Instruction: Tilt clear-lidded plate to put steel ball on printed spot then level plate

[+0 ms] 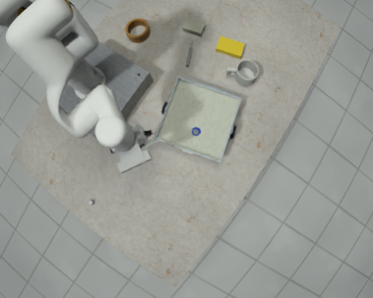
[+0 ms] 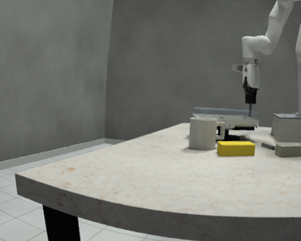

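The clear-lidded plate (image 1: 200,119) sits near the middle of the desk (image 1: 184,215), a square tray turned so its edges run roughly parallel to the desk's sides, one side facing the arm's grey base block (image 1: 130,75). Being square, it has no real long axis. In the exterior view it looks roughly level, though the low angle makes a slight tilt hard to rule out.

The steel ball (image 1: 196,132) lies inside the blue ring of the printed spot (image 1: 193,129), in the half of the plate away from the mug.

The gripper (image 2: 250,99) hangs straight down at a corner of the plate's side facing the base, clenched on something thin there, seemingly a handle or the rim at that corner.

Beyond the plate's far side stand a white mug (image 1: 247,72) and a yellow sponge (image 1: 230,46), both apart from it. A grey block (image 1: 194,27), a thin grey tool (image 1: 188,54) and a tape ring (image 1: 137,29) lie further off.
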